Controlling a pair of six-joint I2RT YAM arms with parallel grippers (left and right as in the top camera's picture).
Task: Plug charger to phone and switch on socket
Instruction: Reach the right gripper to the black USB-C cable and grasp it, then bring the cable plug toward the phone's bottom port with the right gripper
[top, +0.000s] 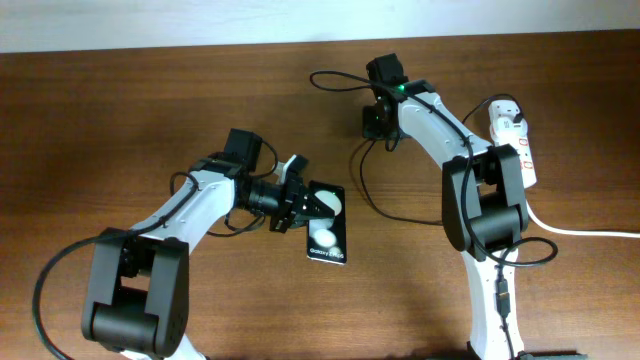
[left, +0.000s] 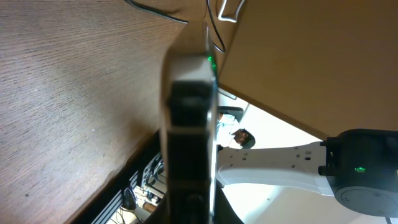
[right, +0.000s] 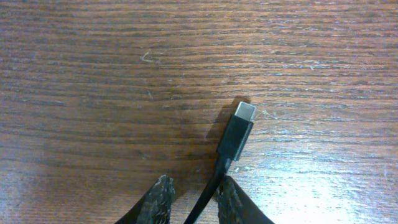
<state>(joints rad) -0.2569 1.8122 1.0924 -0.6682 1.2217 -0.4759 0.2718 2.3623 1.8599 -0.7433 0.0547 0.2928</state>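
The black phone (top: 330, 238) with two white circles is held up over the table's middle. My left gripper (top: 308, 203) is shut on its left long side. In the left wrist view the phone (left: 189, 118) shows edge-on between the jaws (left: 199, 211). The charger's thin black cable (top: 357, 175) curves down from my right gripper (top: 378, 122) at the back middle. In the right wrist view the black connector tip (right: 238, 130) lies on the wood. The cable runs between the open fingers (right: 196, 199), against the right one. The white power strip (top: 520, 150) lies at the right.
The strip's thick white cord (top: 590, 232) runs off to the right edge. A white plug (top: 503, 108) sits at the strip's far end. The left wrist view shows the table's edge (left: 124, 168) and my right arm (left: 280, 162) beyond the phone.
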